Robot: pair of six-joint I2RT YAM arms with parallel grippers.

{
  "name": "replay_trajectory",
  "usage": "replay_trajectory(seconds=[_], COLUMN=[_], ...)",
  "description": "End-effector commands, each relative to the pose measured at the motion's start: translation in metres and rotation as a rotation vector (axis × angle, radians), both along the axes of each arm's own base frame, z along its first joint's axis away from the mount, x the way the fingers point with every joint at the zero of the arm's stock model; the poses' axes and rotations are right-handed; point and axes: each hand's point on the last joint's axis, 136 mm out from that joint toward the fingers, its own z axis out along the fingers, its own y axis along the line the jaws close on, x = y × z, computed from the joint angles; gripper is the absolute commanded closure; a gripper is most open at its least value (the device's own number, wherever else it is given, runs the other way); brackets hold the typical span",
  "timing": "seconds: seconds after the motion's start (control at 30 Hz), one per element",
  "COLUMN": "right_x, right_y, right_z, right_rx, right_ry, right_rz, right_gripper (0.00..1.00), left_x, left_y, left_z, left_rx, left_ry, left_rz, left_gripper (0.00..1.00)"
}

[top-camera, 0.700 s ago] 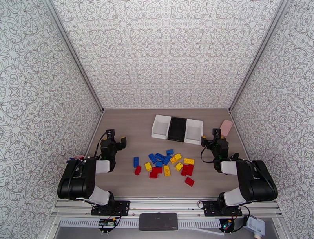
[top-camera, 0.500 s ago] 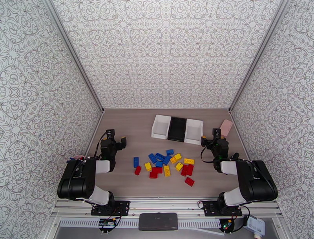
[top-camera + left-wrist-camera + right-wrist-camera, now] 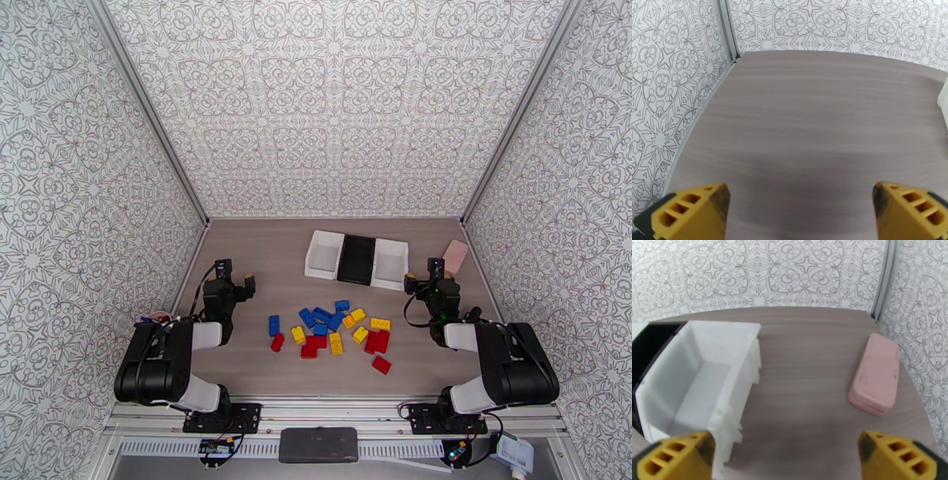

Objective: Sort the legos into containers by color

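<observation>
1. The left claw (image 3: 235, 273) hangs over the table (image 3: 261, 253) near the left wall. Its jaws are spread wide and hold nothing. In its wrist view the two yellow fingertips (image 3: 711, 197) sit at the bottom corners, with bare tabletop (image 3: 809, 118) between and ahead of them.
2. The legos (image 3: 332, 328) lie in a loose mixed heap of red, blue and yellow on the table. They are to the right of the left claw and to the left of the right claw, and nearer the arm bases than either. One blue brick (image 3: 274, 325) and one red brick (image 3: 277, 342) at the heap's left edge are the closest to the left claw. A lone red brick (image 3: 381, 364) lies at the near right.
3. The bins (image 3: 357, 260) stand in a joined row of white, black, white, beyond the heap and apart from it. The row is well to the right of the left claw. Its right end is just beside the right claw.
4. The right claw (image 3: 429, 268) is also spread wide and holds nothing. In its wrist view the white bin (image 3: 734, 390) stands ahead and to the left, its near corner just past the left fingertip (image 3: 691, 453). The black bin (image 3: 647, 346) is joined on farther left.
5. A pink block (image 3: 875, 374) lies flat ahead and to the right of the right claw, near the right wall.
</observation>
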Motion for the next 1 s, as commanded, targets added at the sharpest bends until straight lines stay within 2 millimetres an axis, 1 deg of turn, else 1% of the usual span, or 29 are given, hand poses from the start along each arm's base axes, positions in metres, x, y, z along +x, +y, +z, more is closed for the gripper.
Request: replay_trajectory(seconds=[0.0, 0.13, 0.27, 0.4, 0.57, 0.7, 0.83, 0.93, 0.97], right_x=[0.005, 0.004, 0.002, -0.004, -0.018, -0.032, -0.047, -0.061, -0.066], right_y=[-0.002, -0.004, -0.002, 0.008, 0.027, 0.046, 0.058, 0.071, 0.075], right_z=[0.021, 0.031, 0.043, 0.060, 0.079, 0.079, 0.078, 0.073, 0.070], right_rx=[-0.003, -0.002, 0.007, 0.023, 0.064, 0.077, 0.071, 0.067, 0.065], right_ry=[-0.024, -0.007, 0.014, 0.016, 0.037, 0.086, 0.130, 0.186, 0.212], right_rz=[-0.008, -0.021, -0.017, 0.001, 0.042, 0.091, 0.113, 0.142, 0.151], right_gripper=[0.00, 0.00, 0.00, 0.01, 0.00, 0.01, 0.00, 0.00, 0.01], left_x=[0.001, -0.006, -0.013, -0.023, -0.042, -0.066, -0.090, -0.118, -0.126], left_y=[-0.006, -0.017, -0.044, -0.081, -0.131, -0.176, -0.210, -0.241, -0.248], left_z=[0.025, 0.042, 0.048, 0.059, 0.079, 0.092, 0.104, 0.112, 0.113], left_rx=[0.027, 0.047, 0.055, 0.085, 0.134, 0.138, 0.103, 0.071, 0.064], left_ry=[-0.028, -0.028, -0.020, -0.019, -0.022, -0.028, -0.019, -0.021, -0.021], left_rz=[-0.010, -0.041, -0.123, -0.243, -0.440, -0.647, -0.826, -0.992, -1.037], left_gripper=[0.01, 0.00, 0.00, 0.00, 0.00, 0.00, 0.00, 0.00, 0.00])
